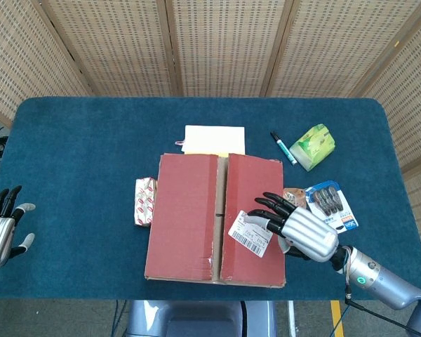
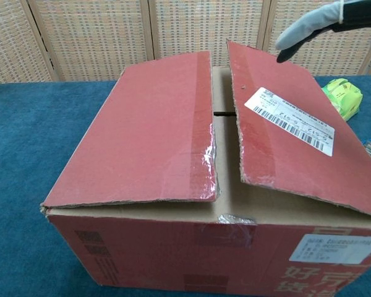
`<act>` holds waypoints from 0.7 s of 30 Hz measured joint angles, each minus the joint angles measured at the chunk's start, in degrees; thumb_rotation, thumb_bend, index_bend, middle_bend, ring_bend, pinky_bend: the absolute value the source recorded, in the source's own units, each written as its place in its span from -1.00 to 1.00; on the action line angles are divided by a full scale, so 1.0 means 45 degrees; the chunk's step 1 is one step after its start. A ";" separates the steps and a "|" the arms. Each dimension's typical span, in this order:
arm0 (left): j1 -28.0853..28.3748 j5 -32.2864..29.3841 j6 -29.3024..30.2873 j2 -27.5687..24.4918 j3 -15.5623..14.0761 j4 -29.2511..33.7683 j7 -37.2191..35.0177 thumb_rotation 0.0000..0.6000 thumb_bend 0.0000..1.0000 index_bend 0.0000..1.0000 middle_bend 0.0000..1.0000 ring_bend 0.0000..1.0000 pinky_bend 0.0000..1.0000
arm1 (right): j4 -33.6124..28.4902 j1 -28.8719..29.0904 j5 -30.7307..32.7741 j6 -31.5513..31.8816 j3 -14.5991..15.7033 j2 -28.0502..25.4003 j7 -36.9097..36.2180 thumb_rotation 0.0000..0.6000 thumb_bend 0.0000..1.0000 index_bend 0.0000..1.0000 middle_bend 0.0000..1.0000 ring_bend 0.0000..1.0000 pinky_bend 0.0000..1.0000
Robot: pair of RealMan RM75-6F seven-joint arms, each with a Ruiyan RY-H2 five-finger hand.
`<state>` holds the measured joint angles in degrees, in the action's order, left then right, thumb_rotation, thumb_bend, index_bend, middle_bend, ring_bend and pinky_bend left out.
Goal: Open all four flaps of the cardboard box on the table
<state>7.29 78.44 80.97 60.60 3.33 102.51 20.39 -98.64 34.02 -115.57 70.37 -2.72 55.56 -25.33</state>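
Left hand [image 1: 1, 232] at table's [image 1: 77, 147] left edge, fingers spread, holding nothing. Snack packet [image 1: 145, 201] just left of cardboard box [image 1: 215, 219], box at table's middle front. Left flap [image 1: 184, 214] and right flap [image 1: 251, 210] both down, slightly raised at seam. Right hand [image 1: 295, 228] above right flap by shipping label [image 1: 250, 232], fingers splayed, empty. Marker [image 1: 283, 147] and green pack [image 1: 312, 146] beyond.

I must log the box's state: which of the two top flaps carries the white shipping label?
The right flap, the one below the right hand. The left flap is plain red with only clear tape along its inner edge.
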 measured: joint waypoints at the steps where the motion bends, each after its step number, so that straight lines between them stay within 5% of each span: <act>1: 0.0004 -0.0029 -0.0022 0.0001 -0.0006 0.0002 0.0004 1.00 -0.41 -0.42 -0.91 -0.92 -0.93 | -0.0084 0.0206 -0.0035 -0.0144 0.0005 0.0021 -0.0120 1.00 1.00 -0.71 -0.60 -1.00 -1.00; 21: 0.0149 -0.0679 -0.0478 0.0122 -0.0023 -0.0234 -0.0093 1.00 -0.41 -0.42 -0.90 -0.92 -0.93 | -0.1152 0.2606 0.0886 -0.2479 -0.0323 0.0041 -0.0650 1.00 1.00 -0.71 -0.59 -1.00 -1.00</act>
<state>7.96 75.38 78.82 61.15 3.22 101.45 19.97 -103.83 45.74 -111.59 59.22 -4.18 55.74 -28.25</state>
